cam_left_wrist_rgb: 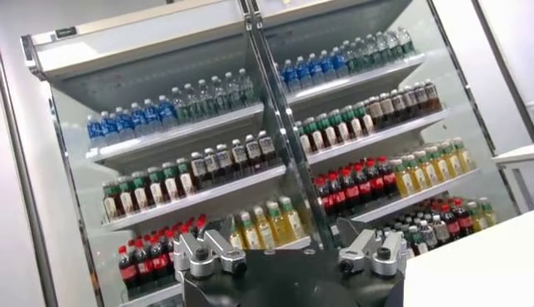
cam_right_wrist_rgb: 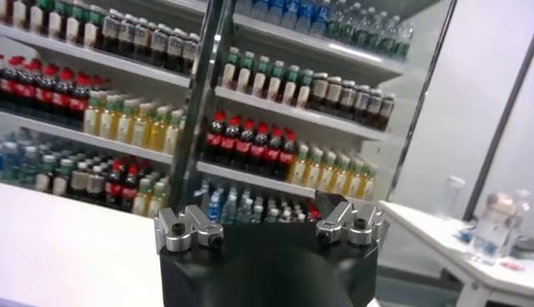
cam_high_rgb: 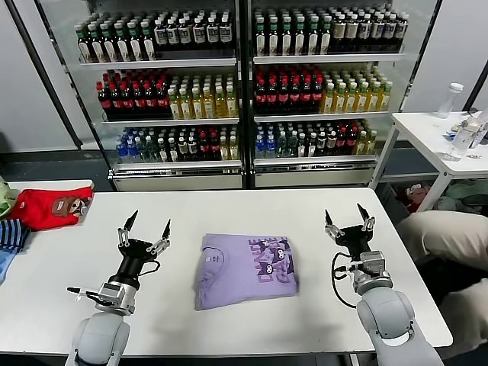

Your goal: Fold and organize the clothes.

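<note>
The beverage cooler (cam_high_rgb: 244, 91) fills the background at 12 o'clock, stocked with bottled drinks. The white table (cam_high_rgb: 252, 320) spans the foreground. A side table (cam_high_rgb: 435, 133) stands at 2 o'clock.

The lavender T-shirt (cam_high_rgb: 244, 268) lies at the table centre, already folded into a compact rectangle, print uppermost. Judgement: light, soft cotton with no stiffness; layers will slip apart if lifted by one edge. Take hold at two opposite edges, pinching all layers together, or slide it flat.

A red garment (cam_high_rgb: 52, 206) and a blue striped garment (cam_high_rgb: 11, 238) lie at 9 o'clock on the table edge.

The left gripper (cam_high_rgb: 142, 226) stands at 9 o'clock of the shirt, fingers spread, pointing upward, holding nothing. The right gripper (cam_high_rgb: 348, 219) stands at 3 o'clock, likewise spread and empty. Both are clear of the fabric.
</note>
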{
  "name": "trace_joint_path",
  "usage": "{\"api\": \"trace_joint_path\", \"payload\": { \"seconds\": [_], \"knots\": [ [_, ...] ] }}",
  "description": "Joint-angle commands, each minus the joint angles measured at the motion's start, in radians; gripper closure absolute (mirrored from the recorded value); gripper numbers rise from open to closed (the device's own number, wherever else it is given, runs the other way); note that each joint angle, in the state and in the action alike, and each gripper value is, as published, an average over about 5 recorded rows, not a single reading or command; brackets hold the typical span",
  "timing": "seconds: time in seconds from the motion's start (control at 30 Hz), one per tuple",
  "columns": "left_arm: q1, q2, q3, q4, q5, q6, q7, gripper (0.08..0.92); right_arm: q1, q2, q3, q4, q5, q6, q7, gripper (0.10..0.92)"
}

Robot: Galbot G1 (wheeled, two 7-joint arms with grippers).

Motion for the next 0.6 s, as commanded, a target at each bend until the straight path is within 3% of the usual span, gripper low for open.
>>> {"api": "trace_joint_path", "payload": {
  "seconds": [0.03, 0.6],
  "knots": [
    [-0.035, -0.005, -0.001, 0.066, 0.047, -0.043, -0.01, 0.177, 0.019, 0.003, 0.026, -0.088, -0.126, 0.097, 0.01, 0.202],
    [-0.047, -0.036, 0.011, 0.021, -0.01, -0.001, -0.059, 0.177, 0.046, 0.019, 0.042, -0.137, -0.139, 0.142, -0.002, 0.203]
  ]
}}
